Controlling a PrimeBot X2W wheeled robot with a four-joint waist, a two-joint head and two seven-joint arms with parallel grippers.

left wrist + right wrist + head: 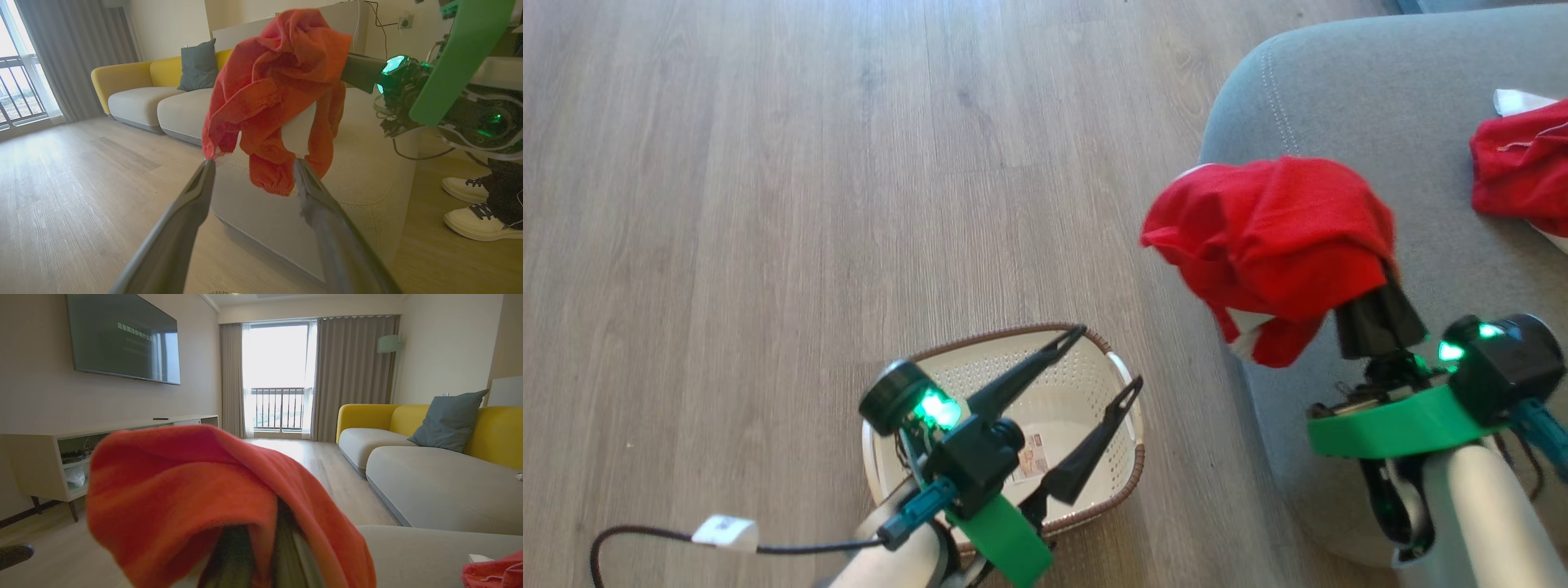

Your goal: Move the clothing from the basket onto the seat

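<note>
Now, your right claw (1380, 314) is pressed together, pinching the red garment (1274, 237), which hangs off its tips above the seat's (1339, 98) rounded corner and seems to reach partly out over the floor (768, 204). Carry it toward 3 o'clock, nearer the other red garment (1519, 171) lying on the seat, before you let go, or it may slide off the edge. At 6 o'clock, your left claw (1107, 357) stands spread and empty over the basket (886, 465), which looks emptied.

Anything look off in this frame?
Yes: the red garment sits bunched like a hood over the shut right gripper, hanging past the seat corner, partly above the floor. Otherwise nothing odd.
</note>
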